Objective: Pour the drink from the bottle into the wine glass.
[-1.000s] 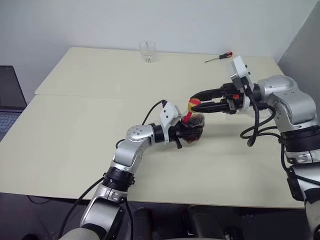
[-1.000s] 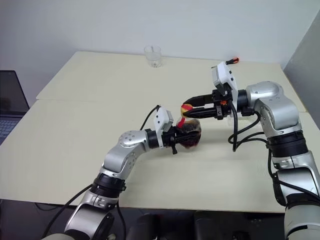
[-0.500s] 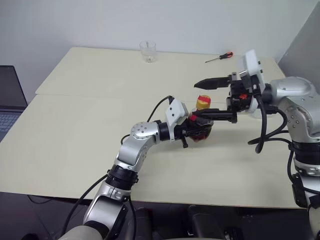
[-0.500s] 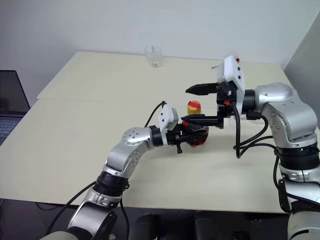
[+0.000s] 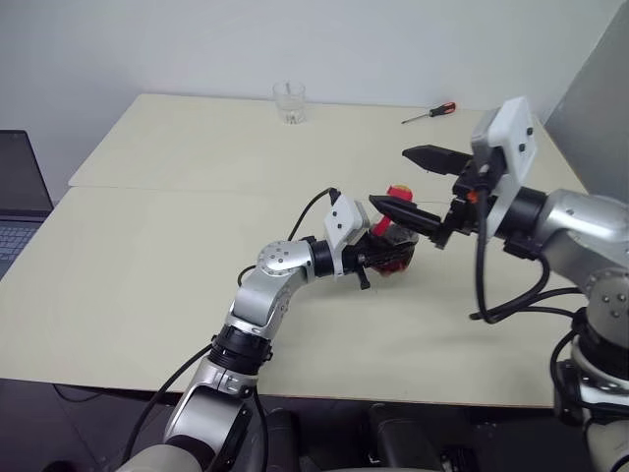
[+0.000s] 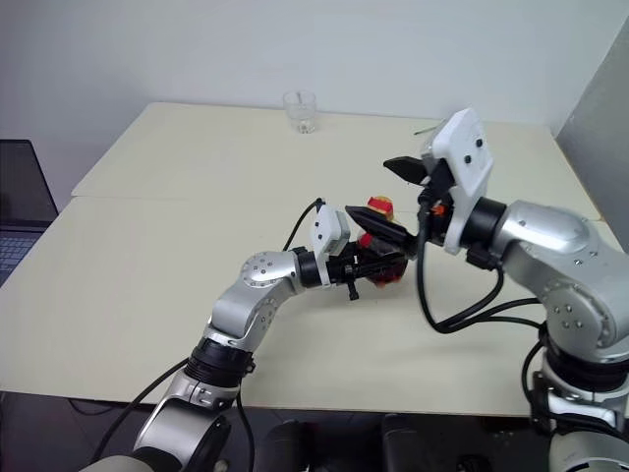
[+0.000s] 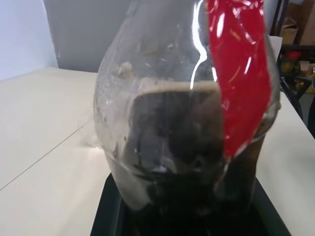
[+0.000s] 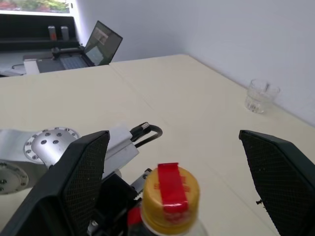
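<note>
Left gripper [image 5: 378, 261]: clamped on the bottle [image 5: 395, 248] at its lower body, holding it upright just over the table [image 5: 147, 275], near the middle of the near half. One finger crosses in front of the bottle in the eye views.

Right gripper [image 5: 411, 185]: fingers wide apart, holding nothing, one finger [image 8: 81, 169] on each side of the cap [image 8: 170, 195], clear of it. In the left eye view the lower finger crosses in front of the bottle neck.

Bottle: clear plastic, red label [image 7: 241, 73], yellow cap with a red strip across its top, cap still on. Drink [image 7: 182, 147]: dark brown, filling the lower body to below the shoulder; foam line at its surface.

Hard to make out: the bottle's base, covered by the left gripper.

Other items: tumbler [image 5: 289, 101], short and clear, at the table's far edge, well apart from both grippers. Screwdriver [image 5: 428, 113], red handle, at the far right of the table. Laptop [image 5: 20, 197], cut off at the left edge, beside the table.
</note>
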Action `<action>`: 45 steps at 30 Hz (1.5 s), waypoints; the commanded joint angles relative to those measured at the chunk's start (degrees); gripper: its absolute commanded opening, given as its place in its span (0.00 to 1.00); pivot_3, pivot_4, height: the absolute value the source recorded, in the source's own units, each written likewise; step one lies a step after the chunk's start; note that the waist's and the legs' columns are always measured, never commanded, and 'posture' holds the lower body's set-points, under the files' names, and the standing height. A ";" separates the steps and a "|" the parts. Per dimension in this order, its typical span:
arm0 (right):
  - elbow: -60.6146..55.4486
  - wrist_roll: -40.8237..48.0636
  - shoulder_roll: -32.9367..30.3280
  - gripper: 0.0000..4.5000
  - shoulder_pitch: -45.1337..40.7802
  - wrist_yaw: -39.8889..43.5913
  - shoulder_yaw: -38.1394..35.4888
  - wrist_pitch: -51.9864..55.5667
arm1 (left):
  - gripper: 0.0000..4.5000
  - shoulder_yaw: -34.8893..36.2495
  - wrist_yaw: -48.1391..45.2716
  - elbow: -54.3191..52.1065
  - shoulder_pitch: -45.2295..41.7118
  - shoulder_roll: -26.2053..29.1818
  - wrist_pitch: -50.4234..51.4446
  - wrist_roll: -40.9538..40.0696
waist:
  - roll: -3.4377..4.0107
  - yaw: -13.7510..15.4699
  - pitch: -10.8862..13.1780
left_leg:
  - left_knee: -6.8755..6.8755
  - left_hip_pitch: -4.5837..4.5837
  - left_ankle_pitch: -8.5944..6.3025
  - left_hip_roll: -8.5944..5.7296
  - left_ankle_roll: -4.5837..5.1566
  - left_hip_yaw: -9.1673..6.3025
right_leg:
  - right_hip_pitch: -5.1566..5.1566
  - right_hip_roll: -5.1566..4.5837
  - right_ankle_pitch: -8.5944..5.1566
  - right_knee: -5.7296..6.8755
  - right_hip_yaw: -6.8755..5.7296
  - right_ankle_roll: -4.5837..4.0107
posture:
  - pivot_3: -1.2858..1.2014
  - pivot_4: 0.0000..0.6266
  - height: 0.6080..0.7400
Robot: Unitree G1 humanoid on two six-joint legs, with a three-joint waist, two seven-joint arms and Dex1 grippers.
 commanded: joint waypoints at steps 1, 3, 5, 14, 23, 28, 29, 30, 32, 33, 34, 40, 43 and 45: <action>-3.77 -0.37 3.86 1.00 -1.44 -8.86 -1.02 4.17 | 0.22 -0.37 -0.68 -0.88 -1.19 -0.53 -1.42 -0.67 | 0.00 0.01 0.00 | 0.00 0.00 0.00 0.00 0.00 0.00 | 0.00 0.00 0.01 -0.01 -0.01 -0.02 | 0.52 0.24 1.00; -4.13 -0.85 5.81 1.00 -1.07 -11.57 -0.91 5.42 | 0.22 -0.35 -0.88 -0.77 -1.28 -0.59 -1.33 -0.78 | 0.00 0.00 0.00 | 0.00 -0.02 0.00 0.01 0.00 -0.02 | 0.00 -0.01 0.01 -0.02 -0.03 -0.02 | 0.52 0.24 1.00; -3.80 -1.94 6.51 1.00 -0.83 -13.64 -0.12 5.81 | 0.22 -0.35 -1.12 -0.55 -1.33 -0.70 -1.41 -0.91 | 0.00 -0.01 0.00 | 0.00 -0.02 0.00 0.00 0.00 -0.01 | 0.00 -0.01 0.01 -0.01 -0.03 -0.01 | 0.52 0.24 1.00; -1.66 -4.45 8.52 1.00 -0.05 -18.53 -0.15 7.14 | 0.22 -0.48 -1.06 -0.77 -1.02 -0.93 -1.32 -0.98 | 0.01 -0.04 -0.01 | -0.02 -0.02 0.00 0.01 0.00 -0.03 | 0.00 0.01 -0.01 -0.02 -0.03 0.01 | 0.52 0.24 1.00; -0.22 -5.66 5.86 1.00 2.26 -17.02 -0.10 6.03 | 0.22 -0.56 -0.74 -0.67 -1.13 -1.12 -1.29 -1.37 | 0.01 -0.05 -0.01 | -0.02 -0.02 0.00 0.01 0.00 -0.04 | 0.00 0.01 -0.02 -0.03 -0.04 0.03 | 0.52 0.24 1.00; 0.22 -4.65 0.26 1.00 4.22 -12.97 -2.51 4.36 | 0.22 -0.61 -0.65 -0.57 -1.11 -0.93 -1.42 -1.55 | 0.01 -0.04 0.00 | -0.02 -0.04 0.00 -0.01 0.00 -0.01 | 0.00 0.00 -0.04 -0.08 -0.03 0.06 | 0.52 0.24 1.00; 0.03 -4.14 -0.76 1.00 4.57 -11.94 -3.04 4.17 | 0.22 -0.58 -0.68 -0.50 -1.13 -0.84 -1.46 -1.54 | 0.01 -0.03 0.00 | -0.02 -0.04 0.00 -0.01 0.01 -0.02 | 0.00 0.00 -0.04 -0.08 -0.04 0.07 | 0.52 0.24 1.00; -0.12 -3.69 -1.67 1.00 4.93 -11.05 -3.42 3.96 | 0.22 -0.54 -0.68 -0.41 -1.17 -0.79 -1.49 -1.52 | 0.01 -0.03 0.00 | -0.03 -0.04 0.00 -0.01 0.01 -0.03 | 0.00 0.01 -0.04 -0.08 -0.04 0.07 | 0.52 0.24 1.00; -0.43 -2.77 -3.27 1.00 5.78 -9.70 -3.86 3.57 | 0.22 -0.56 -0.61 -0.37 -1.18 -0.72 -1.57 -1.44 | 0.01 -0.07 0.00 | -0.04 -0.04 0.00 0.00 0.01 -0.04 | 0.00 0.02 -0.05 -0.08 -0.04 0.08 | 0.52 0.24 1.00; -0.61 -2.42 -3.92 1.00 6.22 -9.17 -3.99 3.39 | 0.22 -0.62 -0.52 -0.39 -1.16 -0.66 -1.66 -1.32 | 0.01 -0.08 0.00 | -0.04 -0.03 0.00 0.00 0.01 -0.05 | 0.00 0.03 -0.05 -0.07 -0.03 0.08 | 0.52 0.24 1.00; -0.75 -2.19 -4.43 1.00 6.56 -8.74 -4.12 3.27 | 0.22 -0.64 -0.46 -0.42 -1.13 -0.63 -1.69 -1.27 | 0.01 -0.08 0.00 | -0.04 -0.03 0.00 0.00 0.01 -0.06 | 0.00 0.03 -0.05 -0.06 -0.04 0.08 | 0.52 0.24 1.00; -1.51 -0.37 -6.17 1.00 7.83 -7.45 -4.99 3.11 | 0.21 -0.75 -0.47 -0.65 -0.99 -0.37 -1.57 -1.35 | 0.01 -0.05 0.00 | -0.03 -0.03 0.00 0.00 0.01 -0.06 | 0.00 0.03 -0.10 -0.06 -0.03 0.17 | 0.52 0.24 1.00; -2.15 0.90 -6.92 1.00 8.49 -6.86 -5.59 3.24 | 0.20 -0.70 -0.52 -0.43 -1.23 -0.34 -1.58 -1.39 | 0.00 -0.04 0.00 | -0.03 -0.03 0.00 -0.01 0.01 -0.05 | 0.01 0.02 -0.11 -0.08 -0.02 0.18 | 0.52 0.24 1.00; -2.83 2.07 -7.66 1.00 9.19 -6.20 -6.42 3.54 | 0.20 -0.68 -0.59 -0.40 -1.28 -0.26 -1.61 -1.40 | 0.00 -0.02 0.00 | -0.03 -0.03 0.00 -0.01 0.01 -0.05 | 0.00 0.02 -0.11 -0.08 -0.03 0.18 | 0.52 0.24 1.00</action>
